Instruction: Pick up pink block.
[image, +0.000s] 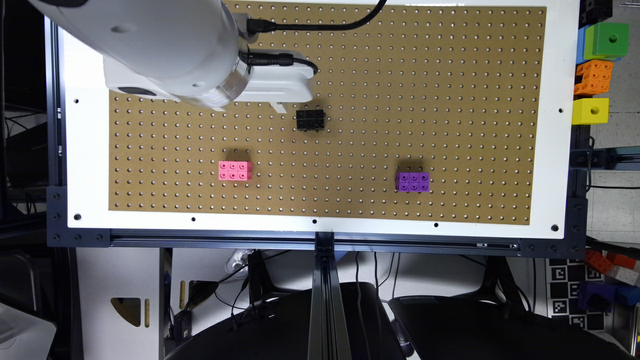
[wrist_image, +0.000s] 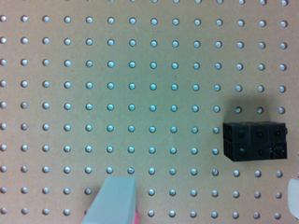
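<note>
Pink block: you'll find it flat on the pegboard, in the half towards the exterior view's left, nothing touching it.
Its long axis: runs across the exterior view, left to right, three cubes by two.
Gripper: hangs over the board further into the scene than the pink block and towards the exterior view's right of it, well apart from it.
Fingers: in the wrist view you see one pale finger and the edge of the other with a wide stretch of bare board between them, so they stand wide and hold nothing.
Pink sliver: a thin strip of pink shows against the first finger in the wrist view; probably the block's edge, too small to be sure.
Black brick: the thing nearest the gripper, just beside it; not your target.
Purple brick: well apart, towards the exterior view's right, same shape as the pink one; leave it.
Coming move, as I judge it: carry the gripper towards the exterior view's left and nearer the board's front edge, then close across the short side.
</note>
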